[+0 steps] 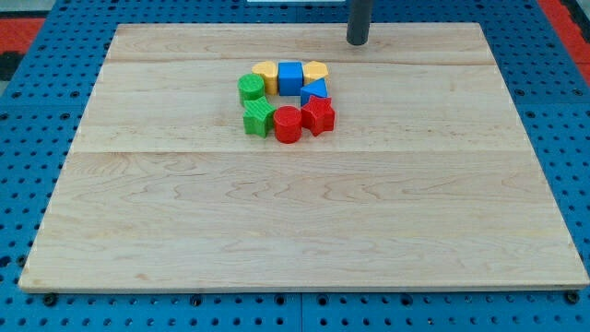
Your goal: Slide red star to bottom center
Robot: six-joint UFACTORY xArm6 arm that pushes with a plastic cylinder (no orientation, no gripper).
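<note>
Star (318, 115), the red one, sits below and a bit left of my tip (358, 41). No fingers here, just a rod touching no block on the bench (277, 240).

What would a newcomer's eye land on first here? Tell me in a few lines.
First, the tight ring of coloured blocks above the board's centre: red star at its lower right, red cylinder beside it, blue cube at the top. Next, my tip, standing apart near the view's top, above and right of the cluster. The wooden board fills the view.
</note>
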